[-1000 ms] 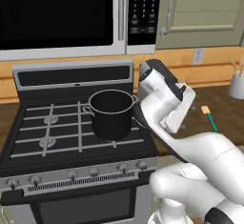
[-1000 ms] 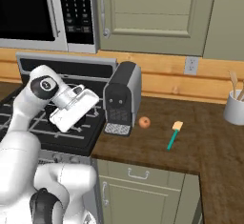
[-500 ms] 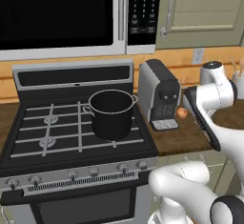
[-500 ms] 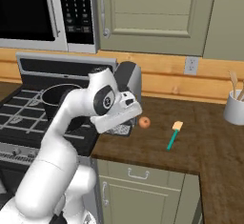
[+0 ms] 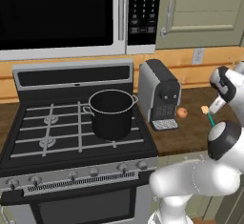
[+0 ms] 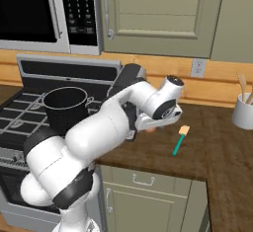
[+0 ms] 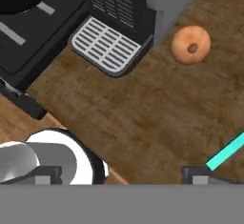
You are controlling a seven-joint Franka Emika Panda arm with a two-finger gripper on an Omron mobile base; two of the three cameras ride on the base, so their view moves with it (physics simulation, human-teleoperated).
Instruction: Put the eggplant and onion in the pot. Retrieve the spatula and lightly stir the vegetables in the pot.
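Onion (image 7: 190, 45) beside coffee machine (image 5: 159, 93) — fingers (image 7: 194, 173) spread.

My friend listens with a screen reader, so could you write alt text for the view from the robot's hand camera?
Looking down on a brown wooden counter, a round orange onion lies beside the coffee machine, whose slotted silver drip tray juts toward the camera. A turquoise spatula handle enters at the lower right, next to one dark fingertip of the open gripper.
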